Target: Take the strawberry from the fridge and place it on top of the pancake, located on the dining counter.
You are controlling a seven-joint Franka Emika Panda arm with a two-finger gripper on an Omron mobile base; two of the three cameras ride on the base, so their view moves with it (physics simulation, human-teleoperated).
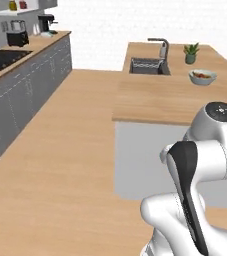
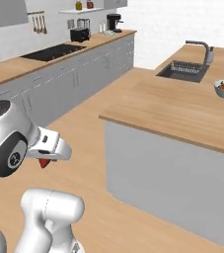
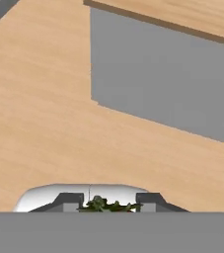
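One strawberry [image 2: 44,162] pinched tight in the pincer [image 3: 108,203], green leaves peeking between the fingertips, carried low over the wooden floor, dining surface [image 2: 182,111] at two o'clock, fruit bowl [image 1: 202,76] on it.

Open wood floor between wall counter [image 2: 59,74] and dining counter [image 2: 182,108]: free passage. Dining counter grey base wall [image 3: 158,74] blocks path ahead. Near worktop bare; sink [image 1: 149,66], grey bowl [image 1: 202,76], plant [image 1: 190,53] stand far end, possibly plate edge at right

Glossy white rounded arm [image 1: 205,150] segments with black joint bands and dark round end caps.
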